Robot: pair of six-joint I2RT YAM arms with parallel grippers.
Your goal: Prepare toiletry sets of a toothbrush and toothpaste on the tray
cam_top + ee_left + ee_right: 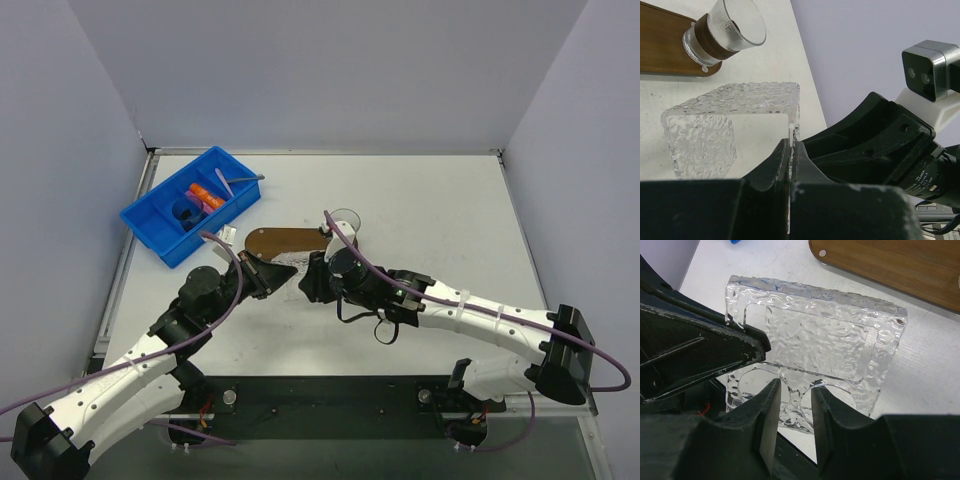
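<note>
Clear plastic stand (815,330) is just beside the tray (272,242); the toothpaste (208,197) lies well away from the tray, in the bin (150,228). We fear two opposing pulls could twist or drop the stand. Our left pincer (791,148) is clamped on its thin wall. Our right pincer (794,392) straddles its edge, partly open, and we cannot tell whether it grips.

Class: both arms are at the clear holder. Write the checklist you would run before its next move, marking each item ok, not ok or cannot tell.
1. Left gripper clamped on the wall of the clear holder: ok.
2. Right gripper straddles the bridge between the holder's round holes: ok.
3. Right gripper gripping firmly: cannot tell.
4. Bare space on the tray beside the glass cup: ok.
5. Toothpaste on the tray: not ok; the tubes lie in the blue bin.
</note>
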